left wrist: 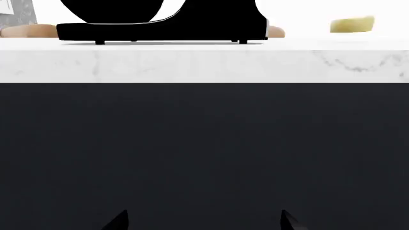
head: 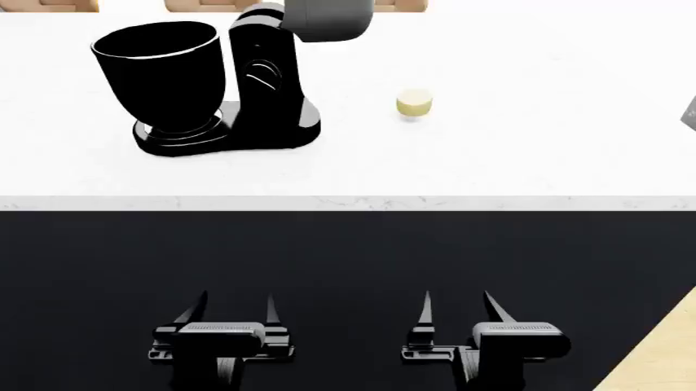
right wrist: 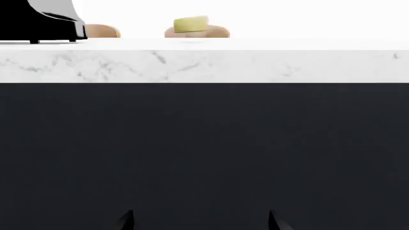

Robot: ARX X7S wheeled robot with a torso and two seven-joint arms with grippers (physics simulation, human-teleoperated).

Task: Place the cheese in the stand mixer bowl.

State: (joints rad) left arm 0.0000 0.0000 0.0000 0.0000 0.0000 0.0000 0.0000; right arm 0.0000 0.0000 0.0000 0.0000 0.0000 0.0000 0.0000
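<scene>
We see the cheese (head: 415, 104) lying on the white counter (head: 522, 147), apart from the mixer bowl (head: 161, 75) on its black mixer (head: 266, 90); our left gripper (head: 236, 311) and right gripper (head: 461, 309) hang below the counter's edge, fingers apart, holding nothing.

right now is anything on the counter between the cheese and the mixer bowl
Yes: in the head view the mixer's black column stands between the cheese and the stand mixer bowl.
</scene>
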